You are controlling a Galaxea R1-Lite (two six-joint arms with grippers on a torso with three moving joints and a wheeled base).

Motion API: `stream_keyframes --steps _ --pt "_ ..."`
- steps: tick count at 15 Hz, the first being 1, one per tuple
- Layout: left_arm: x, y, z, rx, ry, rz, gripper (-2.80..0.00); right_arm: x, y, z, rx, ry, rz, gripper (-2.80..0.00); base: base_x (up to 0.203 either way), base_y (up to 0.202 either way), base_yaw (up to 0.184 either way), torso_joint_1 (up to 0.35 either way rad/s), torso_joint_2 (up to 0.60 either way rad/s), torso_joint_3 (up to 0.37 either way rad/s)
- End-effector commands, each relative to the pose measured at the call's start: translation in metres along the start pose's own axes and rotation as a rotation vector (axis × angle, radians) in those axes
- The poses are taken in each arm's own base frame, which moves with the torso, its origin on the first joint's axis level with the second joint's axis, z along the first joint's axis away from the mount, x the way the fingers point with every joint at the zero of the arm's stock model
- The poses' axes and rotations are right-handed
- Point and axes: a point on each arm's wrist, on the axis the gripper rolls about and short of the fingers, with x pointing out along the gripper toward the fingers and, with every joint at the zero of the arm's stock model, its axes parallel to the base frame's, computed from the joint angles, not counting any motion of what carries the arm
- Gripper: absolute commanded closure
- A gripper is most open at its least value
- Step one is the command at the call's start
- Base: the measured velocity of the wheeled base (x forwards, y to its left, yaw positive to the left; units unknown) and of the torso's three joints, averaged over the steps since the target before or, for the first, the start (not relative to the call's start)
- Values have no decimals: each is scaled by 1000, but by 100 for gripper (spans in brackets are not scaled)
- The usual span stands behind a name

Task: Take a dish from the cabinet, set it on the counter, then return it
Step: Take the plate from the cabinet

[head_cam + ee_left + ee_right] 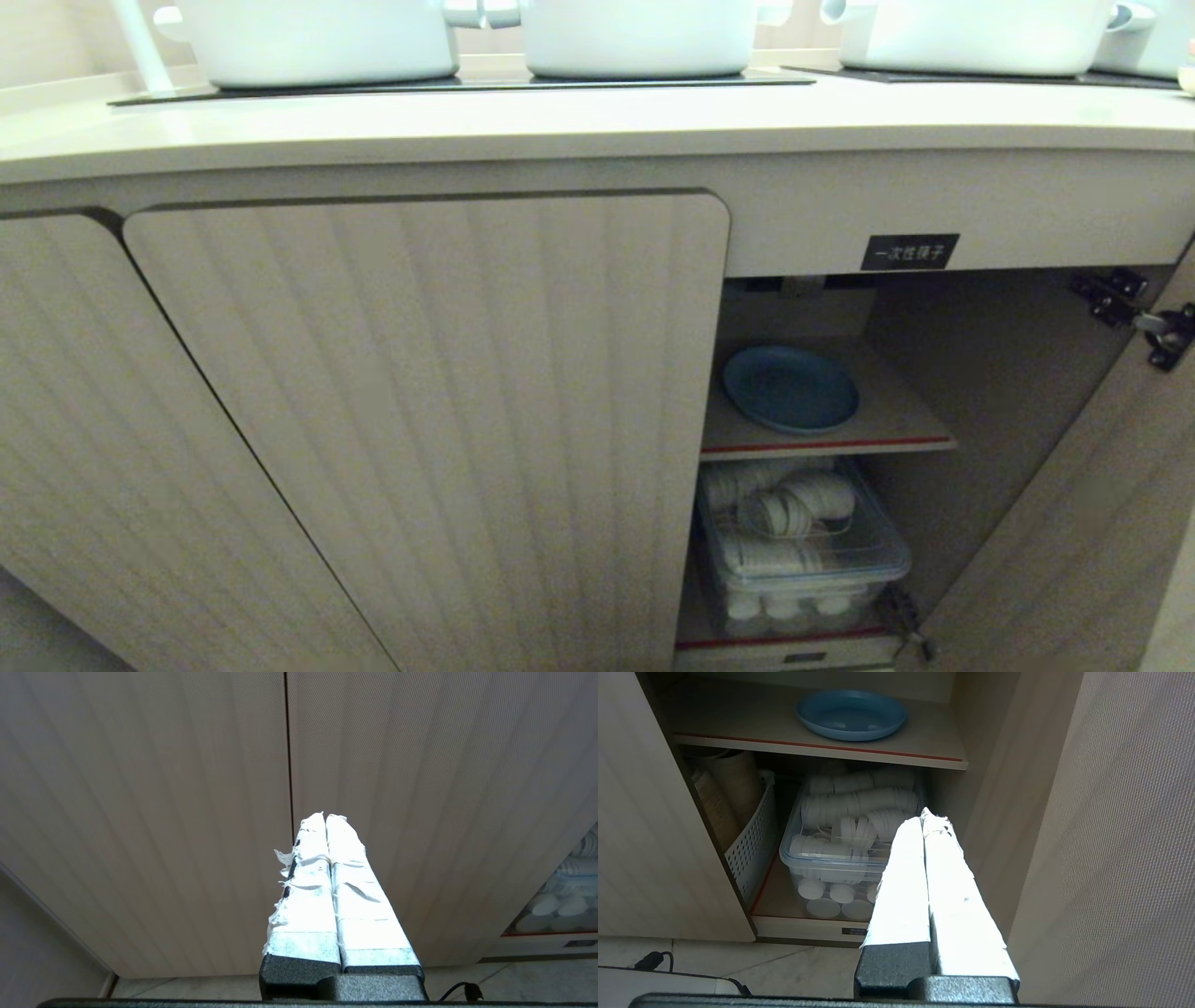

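Both grippers are seen with their taped fingers pressed together and nothing pinched: the right gripper [923, 814] is pointed into the open bay of the cabinet [425, 411], low and well short of the shelf, while the left gripper [325, 817] is parked facing the closed ribbed door. Neither arm is shown in the head view.

Above everything, the counter [597, 126] is spread across the scene, with white pots [639, 37] standing on its far cooktop panels and a bare near strip left free. Below it, the right door of the cabinet is swung open. Inside, the shelf [896, 420] carries the dish [790, 388], which lies flat right of the middle of the board, close to the near edge. Under the shelf a clear bin [831, 858] of white cups is stored, with a perforated basket [752, 844] to its left. A small black label [909, 252] is fixed above the opening.

Nothing has been lifted yet, so the reach for the dish is judged to be the step in hand. The right fingers should be spread first, raised to shelf level, and slid over the near rim, one finger under the lip. The rim is low, so a shallow, level approach is advised, and the open door and its hinge on the right should be cleared on withdrawal.
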Motion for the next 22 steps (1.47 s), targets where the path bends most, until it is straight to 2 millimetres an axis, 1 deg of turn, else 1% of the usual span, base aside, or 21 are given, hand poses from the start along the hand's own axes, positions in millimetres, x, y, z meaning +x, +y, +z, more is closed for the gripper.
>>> stream_keyframes --steps 1,22 --pt "0 0 0 0 0 1 0 0 0 0 -1 1 1 0 0 0 0 0 0 0" --pt "0 0 0 0 0 0 0 0 0 0 -1 1 1 0 0 0 0 0 0 0"
